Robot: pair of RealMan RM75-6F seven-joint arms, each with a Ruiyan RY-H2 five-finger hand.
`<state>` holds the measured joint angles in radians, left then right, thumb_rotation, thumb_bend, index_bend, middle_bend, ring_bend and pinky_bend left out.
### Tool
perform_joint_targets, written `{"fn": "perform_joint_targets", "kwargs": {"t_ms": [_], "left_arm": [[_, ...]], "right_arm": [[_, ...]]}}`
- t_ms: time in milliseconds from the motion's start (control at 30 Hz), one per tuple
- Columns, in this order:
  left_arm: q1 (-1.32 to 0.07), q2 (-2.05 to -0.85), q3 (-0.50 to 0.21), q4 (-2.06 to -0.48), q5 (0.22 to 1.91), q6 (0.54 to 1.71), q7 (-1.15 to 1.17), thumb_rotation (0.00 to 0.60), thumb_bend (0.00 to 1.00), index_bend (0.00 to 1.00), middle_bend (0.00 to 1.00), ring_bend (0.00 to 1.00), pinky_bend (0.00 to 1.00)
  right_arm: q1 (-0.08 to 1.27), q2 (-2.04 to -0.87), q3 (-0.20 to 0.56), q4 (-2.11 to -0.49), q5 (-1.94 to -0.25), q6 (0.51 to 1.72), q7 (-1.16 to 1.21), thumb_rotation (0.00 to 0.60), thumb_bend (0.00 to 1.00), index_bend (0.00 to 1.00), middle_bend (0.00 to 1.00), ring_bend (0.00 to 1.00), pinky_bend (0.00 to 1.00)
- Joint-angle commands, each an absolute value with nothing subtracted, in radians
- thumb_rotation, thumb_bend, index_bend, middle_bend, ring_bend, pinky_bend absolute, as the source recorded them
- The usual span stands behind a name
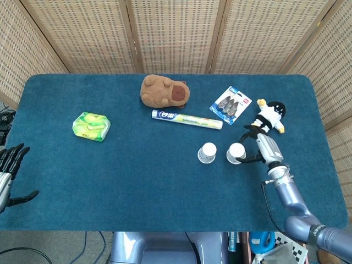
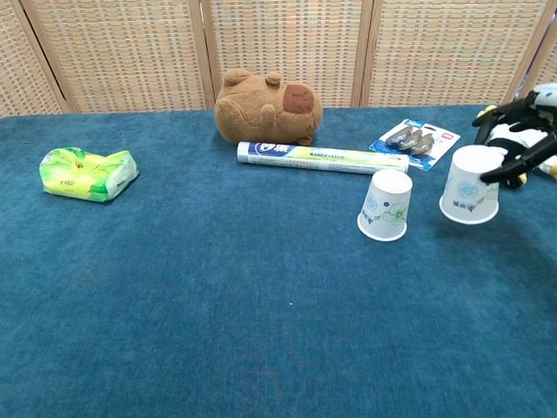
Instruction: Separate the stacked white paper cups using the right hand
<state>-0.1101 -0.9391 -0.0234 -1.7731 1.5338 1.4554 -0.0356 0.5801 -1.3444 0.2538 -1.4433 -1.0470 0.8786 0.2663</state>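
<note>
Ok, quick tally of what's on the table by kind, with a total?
Cups: 2, cup and held cup
Plush toys: 2, capybara and doll
Tube: 1
Blister pack: 1
Green packet: 1
Total: 7

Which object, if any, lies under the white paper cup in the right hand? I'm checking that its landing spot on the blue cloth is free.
Nothing visible does. The right hand holds the white paper cup low over bare blue cloth, apart from the other white paper cup beside it.
</note>
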Motion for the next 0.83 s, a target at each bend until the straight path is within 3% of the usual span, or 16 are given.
{"fn": "perform_joint_targets", "kwargs": {"t_ms": [33,200,267,467,567,667,833], "left_arm": [[-0.114,-0.94,-0.025,-1.772,1.527,1.448,-0.036,0.6,0.06,0.0,0.0,0.0,0.0],[-0.119,-0.942,-0.027,-1.773,1.52,1.437,-0.028,0.6,0.06,0.0,0.0,0.0,0.0],[-0.119,-0.942,-0.027,-1.775,1.519,1.437,-0.026,0.6,0.06,0.0,0.0,0.0,0.0],[-0.116,-0.938,-0.027,-1.772,1.523,1.445,-0.04,0.6,0.06,0.0,0.0,0.0,0.0],[-0.114,-0.936,-0.028,-1.768,1.524,1.45,-0.047,0.6,0.06,0.0,0.0,0.0,0.0],[-0.108,-0.941,-0.029,-1.768,1.528,1.465,-0.038,0.6,0.06,0.0,0.0,0.0,0.0],[-0.094,-0.953,-0.027,-1.77,1.537,1.495,-0.013,0.6,0.06,0.0,0.0,0.0,0.0]], "right_arm": [[0.58,-1.377,0.244,-1.389,-1.081,0.878,0.285,0.6,0.26,0.48,0.22,0.1,0.11],[0.575,-1.37,0.233,-1.377,-1.131,0.89,0.288,0.6,0.17,0.18,0.18,0.1,0.11],[0.563,-1.351,0.23,-1.4,-1.161,0.92,0.287,0.6,0.16,0.13,0.17,0.1,0.11],[0.469,-1.24,0.175,-1.532,-1.326,1.081,0.297,0.6,0.14,0.13,0.16,0.1,0.11],[0.41,-1.206,0.115,-1.531,-1.442,1.199,0.222,0.6,0.04,0.13,0.12,0.06,0.04],[0.344,-1.202,0.071,-1.511,-1.523,1.331,0.092,0.6,0.0,0.12,0.02,0.0,0.0],[0.252,-1.227,0.045,-1.495,-1.614,1.53,-0.05,0.6,0.0,0.1,0.0,0.0,0.0]]}}
